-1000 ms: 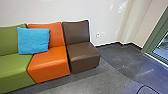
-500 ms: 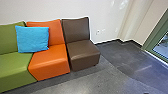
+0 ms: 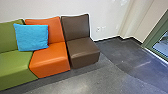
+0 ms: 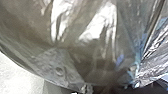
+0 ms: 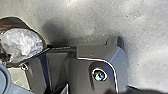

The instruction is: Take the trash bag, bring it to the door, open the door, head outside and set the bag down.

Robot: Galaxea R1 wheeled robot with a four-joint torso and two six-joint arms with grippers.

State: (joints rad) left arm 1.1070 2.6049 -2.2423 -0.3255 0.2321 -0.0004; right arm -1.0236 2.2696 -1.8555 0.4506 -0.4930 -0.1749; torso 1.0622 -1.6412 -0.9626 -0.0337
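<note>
In the head view, working left to right, we record first a green seat, with a blue cushion propped upright across the join between it and the orange seat. The cushion overlaps the backrests of both. Next we find a brown seat, set close beside the orange one, its backrest to the pale wall. To its right a wall outlet is noted low on that wall, above a dark base strip. The floor is grey, meeting a darker area along a curved line. At far right stands a green frame with glass in it.

In the left wrist view we observe the trash bag, translucent and glossy, drawn into folds, with something pale and crumpled inside. We cannot tell whether the left tool is apart, together or clamped on the bag.

In the right wrist view we see the same bag, bulging around whitish contents, near the robot's grey body; whether the two touch, we cannot tell. The state of the right tool we likewise cannot tell.
</note>
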